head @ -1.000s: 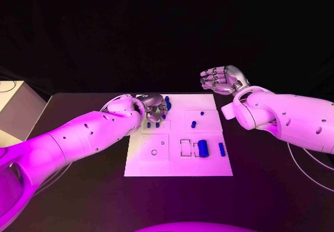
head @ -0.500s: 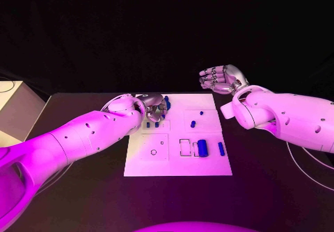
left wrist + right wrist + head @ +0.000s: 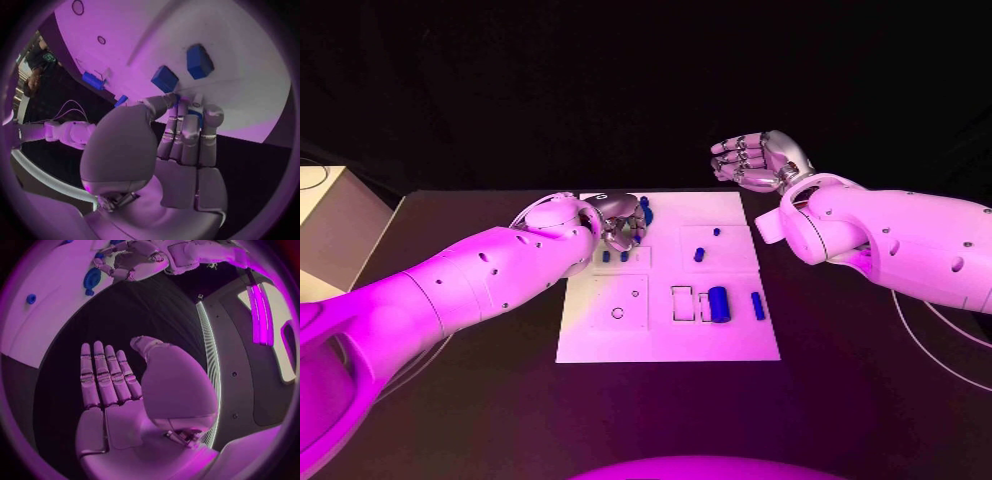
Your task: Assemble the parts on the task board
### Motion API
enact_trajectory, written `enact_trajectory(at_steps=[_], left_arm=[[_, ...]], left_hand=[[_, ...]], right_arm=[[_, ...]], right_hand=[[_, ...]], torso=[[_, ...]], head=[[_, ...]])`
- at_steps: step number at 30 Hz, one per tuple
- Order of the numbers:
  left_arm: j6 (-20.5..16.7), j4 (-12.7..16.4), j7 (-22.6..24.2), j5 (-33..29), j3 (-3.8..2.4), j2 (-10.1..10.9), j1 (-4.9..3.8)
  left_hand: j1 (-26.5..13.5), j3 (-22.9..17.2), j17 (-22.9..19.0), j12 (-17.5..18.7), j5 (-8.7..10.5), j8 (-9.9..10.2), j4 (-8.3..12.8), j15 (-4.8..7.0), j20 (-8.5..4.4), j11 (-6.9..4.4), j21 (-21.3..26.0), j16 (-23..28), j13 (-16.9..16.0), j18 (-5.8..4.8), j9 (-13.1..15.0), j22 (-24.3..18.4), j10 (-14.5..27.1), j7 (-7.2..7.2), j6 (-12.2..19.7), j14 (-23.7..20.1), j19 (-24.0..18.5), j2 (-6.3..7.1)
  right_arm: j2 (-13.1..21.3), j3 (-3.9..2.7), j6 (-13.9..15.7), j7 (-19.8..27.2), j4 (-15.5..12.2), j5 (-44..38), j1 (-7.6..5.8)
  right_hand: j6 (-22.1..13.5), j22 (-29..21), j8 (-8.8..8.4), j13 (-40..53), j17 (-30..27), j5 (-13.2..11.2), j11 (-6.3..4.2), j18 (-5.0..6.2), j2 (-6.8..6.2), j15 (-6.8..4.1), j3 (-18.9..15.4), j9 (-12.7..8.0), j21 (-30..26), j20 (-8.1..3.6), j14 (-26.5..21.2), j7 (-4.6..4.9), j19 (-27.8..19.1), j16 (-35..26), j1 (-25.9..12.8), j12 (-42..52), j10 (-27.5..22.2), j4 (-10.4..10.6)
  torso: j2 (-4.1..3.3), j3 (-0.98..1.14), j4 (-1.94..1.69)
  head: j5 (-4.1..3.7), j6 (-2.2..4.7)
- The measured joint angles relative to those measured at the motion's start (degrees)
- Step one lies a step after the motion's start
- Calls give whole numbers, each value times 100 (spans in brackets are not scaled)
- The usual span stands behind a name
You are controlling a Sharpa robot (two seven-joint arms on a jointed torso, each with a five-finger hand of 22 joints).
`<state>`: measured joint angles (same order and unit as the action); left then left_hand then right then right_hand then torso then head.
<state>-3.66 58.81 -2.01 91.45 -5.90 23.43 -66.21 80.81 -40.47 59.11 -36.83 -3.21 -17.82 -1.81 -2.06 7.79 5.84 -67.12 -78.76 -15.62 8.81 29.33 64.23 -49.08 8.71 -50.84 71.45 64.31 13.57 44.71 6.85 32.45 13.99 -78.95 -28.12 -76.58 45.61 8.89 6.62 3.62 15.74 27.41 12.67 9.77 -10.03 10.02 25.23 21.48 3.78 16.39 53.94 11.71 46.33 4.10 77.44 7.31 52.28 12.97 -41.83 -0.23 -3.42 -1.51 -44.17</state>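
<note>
Your left hand [image 3: 619,232] sits over the far left part of the task board [image 3: 661,335], fingers curled down onto a blue part [image 3: 646,211] at the board's far edge. From the left wrist view, the fingertips [image 3: 187,112] close around a slim blue piece, so it looks pinched there, with two blue blocks [image 3: 165,78] lying on the white plate just beyond the fingers. Your right hand [image 3: 759,162] hangs past the board's far right corner, off the plate and well apart from the parts; its fingers lie straight and side by side, holding nothing. Nearer you, a larger blue cylinder [image 3: 718,303] and a thin blue bar [image 3: 759,306] lie on the board's right side.
</note>
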Motion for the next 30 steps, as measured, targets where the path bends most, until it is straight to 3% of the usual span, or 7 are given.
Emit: enact_trajectory(at_steps=[3, 5, 11, 19, 21, 23, 30], left_arm=[[5, -14, 0, 1, 2, -10, -2], [5, -31, 2, 1, 4, -19, -4], [-18, -76, 18, 1, 9, -40, -8], [-132, -101, 60, -5, 19, -34, -2], [-171, -88, 72, -10, 21, -21, 1], [-220, -48, 88, -22, 21, 8, 2], [-393, 103, 146, -147, 15, 144, 3]], left_hand=[[0, 0, 0, 0, 0, 0, 0, 0, 11, -9, -20, 0, 6, -8, -8, 14, -32, -1, -37, 24, 12, 0], [15, -8, 21, 0, 0, 0, 8, 3, -3, -30, -51, -36, 12, -91, -20, 46, -72, 5, -77, 45, 43, -21], [47, -33, 98, 0, 0, 1, 80, 41, -54, -61, -177, -122, 61, -91, -41, 170, -244, -1, -242, 144, 136, -107], [-9, -56, 178, 311, 2, 51, 168, 70, -82, -82, -331, -191, 218, -89, -88, 338, -534, -2, -407, 336, 307, -173], [-9, -58, 202, 364, 2, 52, 170, 77, -82, -82, -376, -202, 239, -90, -88, 373, -594, -15, -431, 343, 348, -173], [-9, -72, 235, 388, 8, 56, 184, 83, -81, -83, -400, -222, 246, -179, -90, 408, -633, -11, -458, 391, 388, -173], [-9, -56, 302, 455, 9, 77, 199, 83, -82, -92, -465, -256, 271, -178, -90, 470, -685, -1, -469, 451, 450, -173]], right_arm=[[0, 0, 0, -1, -4, 0, 0], [0, 0, 0, -1, -6, 0, -1], [-1, 0, -1, -2, -11, 0, -3], [-3, 0, -4, -3, -11, 0, -3], [-4, 0, -5, -3, -10, 0, -3], [-4, 0, -6, -4, -8, 0, -3], [0, 0, -10, -5, -1, 0, -3]], right_hand=[[0, 0, 0, 0, 0, 0, 0, 0, 0, 0, 0, 0, 0, 0, 0, 0, 0, 0, 0, 0, 0, 0], [0, 0, 0, 0, 0, 0, 0, 0, 0, 0, 0, 0, 0, 0, 0, 0, 0, 0, 0, 0, 0, 0], [0, 0, 0, 0, 0, 0, 0, 0, 0, 0, 0, 0, 0, 0, 0, 0, 0, 0, 0, 1, 0, 0], [0, -8, 0, 0, -6, 0, 0, 0, 0, 0, 0, -3, 0, 2, 0, 0, -2, 0, 0, 1, 0, 0], [0, -26, 0, 0, -22, 0, 0, 0, 0, 0, 0, -10, 0, 22, 0, 0, -22, 0, 0, 1, 0, 0], [0, -27, 0, 0, -21, 0, 0, 0, 0, 0, 0, -10, 0, 22, 0, 0, -22, 0, 0, 1, 0, 0], [0, -27, 0, 0, -21, 0, 0, 0, 0, 0, 0, -10, 0, 22, 0, 0, -22, 0, 0, 2, 0, 0]], torso=[[0, 0, 1], [0, 0, 1], [0, 0, 1], [4, 0, -1], [5, 0, -1], [5, -1, -1], [13, -3, -5]], head=[[-1, -4], [-3, -5], [-5, -7], [-9, 4], [-9, 9], [-9, 16], [-13, 34]])
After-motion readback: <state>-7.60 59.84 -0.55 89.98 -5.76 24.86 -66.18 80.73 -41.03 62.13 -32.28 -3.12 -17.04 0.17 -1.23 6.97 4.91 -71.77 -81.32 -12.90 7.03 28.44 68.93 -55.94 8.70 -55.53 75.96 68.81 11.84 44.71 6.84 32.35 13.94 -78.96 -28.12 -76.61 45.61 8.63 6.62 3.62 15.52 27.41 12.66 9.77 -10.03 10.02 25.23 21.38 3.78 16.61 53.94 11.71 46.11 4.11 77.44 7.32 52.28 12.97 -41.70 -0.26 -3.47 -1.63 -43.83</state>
